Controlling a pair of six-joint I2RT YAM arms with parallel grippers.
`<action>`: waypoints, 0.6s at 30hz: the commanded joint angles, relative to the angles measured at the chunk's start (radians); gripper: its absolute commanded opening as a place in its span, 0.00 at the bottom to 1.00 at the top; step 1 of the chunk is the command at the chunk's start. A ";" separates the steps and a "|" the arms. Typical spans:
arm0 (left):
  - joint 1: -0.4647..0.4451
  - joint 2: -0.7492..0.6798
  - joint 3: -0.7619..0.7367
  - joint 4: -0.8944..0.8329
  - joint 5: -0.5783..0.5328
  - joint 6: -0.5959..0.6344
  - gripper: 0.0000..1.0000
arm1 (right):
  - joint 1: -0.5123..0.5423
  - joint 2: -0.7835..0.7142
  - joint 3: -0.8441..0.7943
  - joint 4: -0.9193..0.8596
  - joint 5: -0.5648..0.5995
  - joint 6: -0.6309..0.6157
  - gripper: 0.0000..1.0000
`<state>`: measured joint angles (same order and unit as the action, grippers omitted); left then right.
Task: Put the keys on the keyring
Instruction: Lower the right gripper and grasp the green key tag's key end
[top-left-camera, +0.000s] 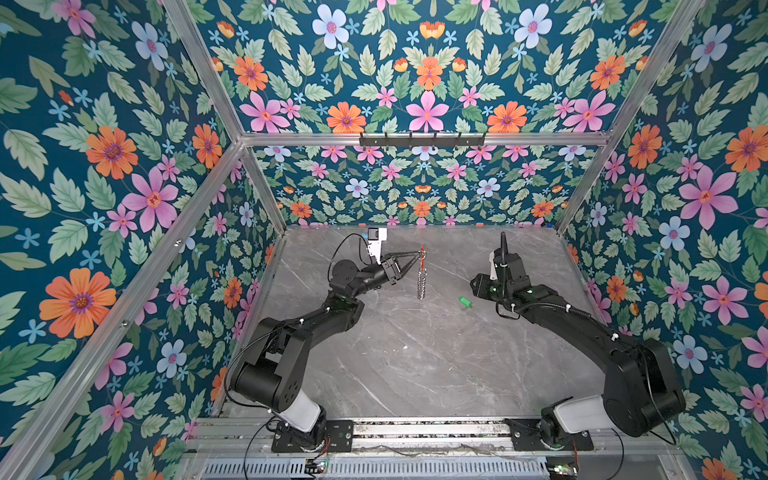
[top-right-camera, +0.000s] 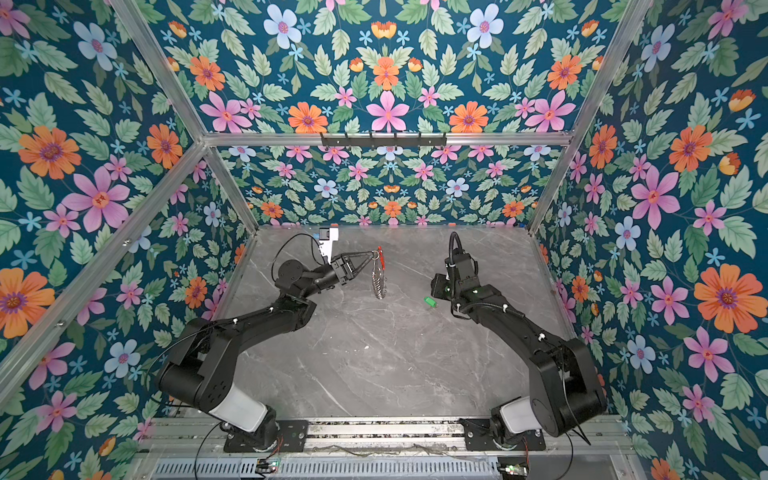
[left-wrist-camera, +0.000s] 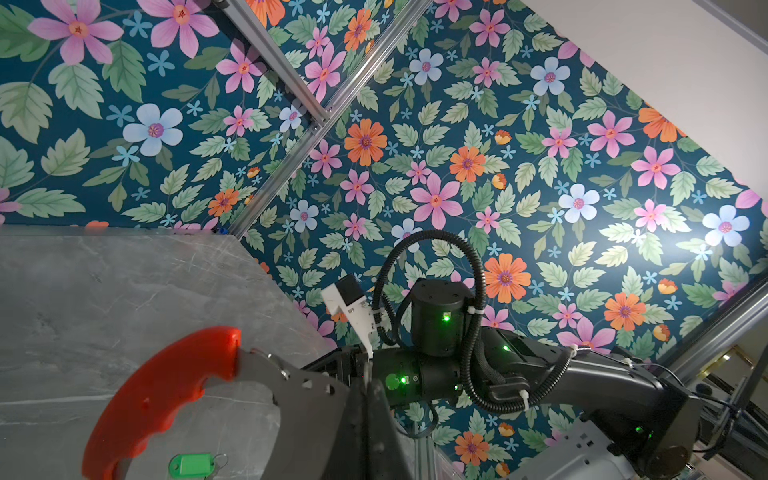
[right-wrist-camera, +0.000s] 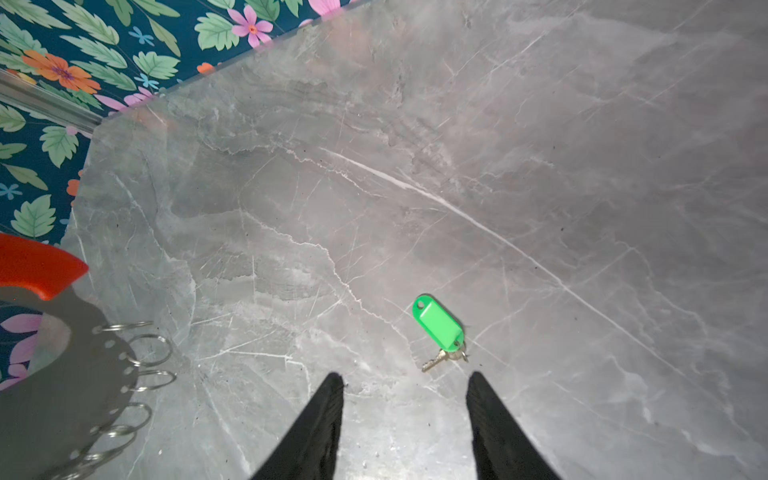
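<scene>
The left end effector (top-left-camera: 417, 254), clamped on the keyring (top-left-camera: 422, 282), held it above the bench (top-left-camera: 415, 365). The right end effector (right-wrist-camera: 405, 376), half parted and empty, hovered over the key (right-wrist-camera: 438, 327) lying nearer the right edge. Grasping it seemed next.

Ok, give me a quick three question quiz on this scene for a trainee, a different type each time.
1. Fill in: the right hand has its jaws ___, holding nothing.
2. Which holds the keyring up off the table? A: left hand. B: right hand. C: neither.
3. True or false: the green key is already on the keyring.
Key: 1 open; 2 A; 3 false.
</scene>
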<state>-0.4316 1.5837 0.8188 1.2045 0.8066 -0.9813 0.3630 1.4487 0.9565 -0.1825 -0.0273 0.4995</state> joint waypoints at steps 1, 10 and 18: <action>-0.005 0.000 0.002 0.056 0.004 -0.004 0.00 | 0.000 0.041 0.007 -0.079 -0.028 0.014 0.48; -0.009 0.022 0.008 0.066 0.002 -0.017 0.00 | 0.001 0.188 0.046 -0.192 -0.061 0.004 0.41; -0.011 0.002 -0.012 0.053 -0.002 -0.006 0.00 | 0.000 0.311 0.111 -0.204 -0.060 -0.025 0.37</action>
<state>-0.4412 1.5967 0.8070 1.2125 0.8055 -0.9932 0.3630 1.7424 1.0470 -0.3641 -0.0940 0.4938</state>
